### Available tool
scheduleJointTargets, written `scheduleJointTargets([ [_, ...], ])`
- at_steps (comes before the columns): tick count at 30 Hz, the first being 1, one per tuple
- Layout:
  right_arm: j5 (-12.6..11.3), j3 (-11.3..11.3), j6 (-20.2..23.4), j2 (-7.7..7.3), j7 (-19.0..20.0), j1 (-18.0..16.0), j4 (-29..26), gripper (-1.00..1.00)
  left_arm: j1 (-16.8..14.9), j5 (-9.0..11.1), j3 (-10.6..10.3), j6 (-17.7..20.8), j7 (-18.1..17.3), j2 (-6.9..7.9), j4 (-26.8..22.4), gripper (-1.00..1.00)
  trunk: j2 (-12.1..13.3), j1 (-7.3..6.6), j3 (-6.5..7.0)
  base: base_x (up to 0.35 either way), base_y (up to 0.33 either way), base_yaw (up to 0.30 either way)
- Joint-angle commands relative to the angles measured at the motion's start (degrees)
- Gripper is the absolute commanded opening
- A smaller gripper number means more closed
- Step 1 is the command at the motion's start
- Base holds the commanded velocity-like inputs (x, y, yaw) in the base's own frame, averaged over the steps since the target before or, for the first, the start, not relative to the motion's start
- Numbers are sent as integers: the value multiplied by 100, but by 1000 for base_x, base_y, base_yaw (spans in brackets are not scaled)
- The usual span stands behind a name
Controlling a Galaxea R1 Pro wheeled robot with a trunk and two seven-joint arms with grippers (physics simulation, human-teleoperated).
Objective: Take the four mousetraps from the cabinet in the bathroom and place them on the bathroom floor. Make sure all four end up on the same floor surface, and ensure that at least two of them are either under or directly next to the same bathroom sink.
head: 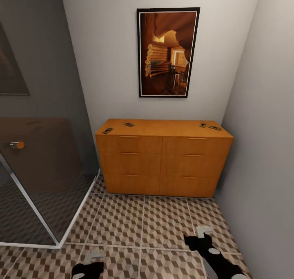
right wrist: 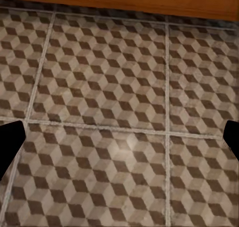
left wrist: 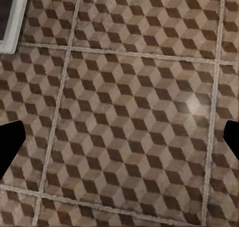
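Head view: orange-wood cabinet (head: 163,160) stands against the back wall, in the corner by the right wall, all six drawer fronts flush. Four mousetraps lie on its top: one (head: 107,130) at the front left corner, one (head: 129,125) a little further back and inward from it, and two near the right edge, mousetrap (head: 203,125) just beside mousetrap (head: 214,128); whether these two touch cannot be told. Framed picture (head: 168,52) hangs on the wall above the cabinet. Glass shower screen (head: 36,181) with a round knob (head: 16,145) borders the floor on the left. Bathroom floor (head: 143,222), cube-patterned tiles, runs from the cabinet foot toward the robot. Left gripper (head: 96,255) and right gripper (head: 203,231) both low over the tiles, well apart from the cabinet. Left wrist view: dark finger (left wrist: 9,147) at each side edge, spread wide, only tiles between. Right wrist view: finger (right wrist: 10,142) likewise at each edge, spread wide, nothing held; cabinet base (right wrist: 149,0) beyond.
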Motion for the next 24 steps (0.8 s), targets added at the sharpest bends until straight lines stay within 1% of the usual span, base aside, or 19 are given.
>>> scheduleJointTargets([
  [1, 38, 4, 92, 0, -1, -78, 0, 100, -109, 6, 12, 146, 41, 12, -19, 100, -3, 0, -7, 0, 0, 0],
  [3, 57, 4, 245, 4, 1, -182, -10, 100, -302, 13, 54, 300, 75, 59, -19, 100, -3, 0, -7, 0, 0, 0],
  [4, 69, 4, 334, 7, 2, -248, -18, 100, -447, 22, 150, 397, 94, 123, -10, 100, -3, 0, -7, 0, 0, 0],
  [5, 74, 6, 359, 9, 2, -272, -21, 100, -499, 25, 220, 429, 101, 150, -6, 100, -3, 0, -7, 0, 0, 0],
  [6, 82, 18, 349, 5, 5, -318, -22, 100, -602, 31, 492, 459, 108, 203, 5, 100, -3, 0, -7, 0, 0, 0],
  [7, 83, 24, 265, 1, 7, -335, -21, 100, -640, 35, 662, 387, 102, 218, 27, 100, -3, 0, -7, 0, 0, 0],
  [8, 85, 27, 200, 0, 8, -326, -19, 100, -654, 36, 727, 302, 94, 219, 53, 100, -3, 0, -7, 0, 0, 0],
  [9, 87, 32, 25, -2, 10, -294, -17, 100, -674, 33, 820, 31, 90, 208, 162, 100, -3, 0, -7, 0, 0, 0],
  [10, 88, 33, -76, -2, 10, -275, -13, 100, -681, 33, 854, -146, 88, 201, 252, 100, -3, 0, -7, 0, 0, 0],
  [11, 89, 34, -470, -4, 12, -183, 3, 100, -697, 25, 932, -998, 84, 183, 823, 100, -3, 0, -7, 0, 0, 0],
  [15, 95, 36, -684, -3, 16, -120, 13, 100, -704, 18, 963, -1801, 83, 176, 1415, 100, -3, 0, -7, 0, 0, 0],
  [18, 138, 38, -774, -4, 16, -93, 18, 100, -707, 6, 973, -2282, 82, 173, 1762, 100, -3, 0, -7, 0, 0, 0],
  [21, 198, 39, -807, -4, 14, -80, 19, 100, -708, 0, 977, -2447, 79, 170, 1887, 100, -3, 0, -7, 0, 0, 0],
  [24, 255, 39, -830, -1, 13, -69, 20, 100, -708, -3, 979, -2534, 72, 166, 1953, 100, -3, 0, -7, 0, 0, 0],
])
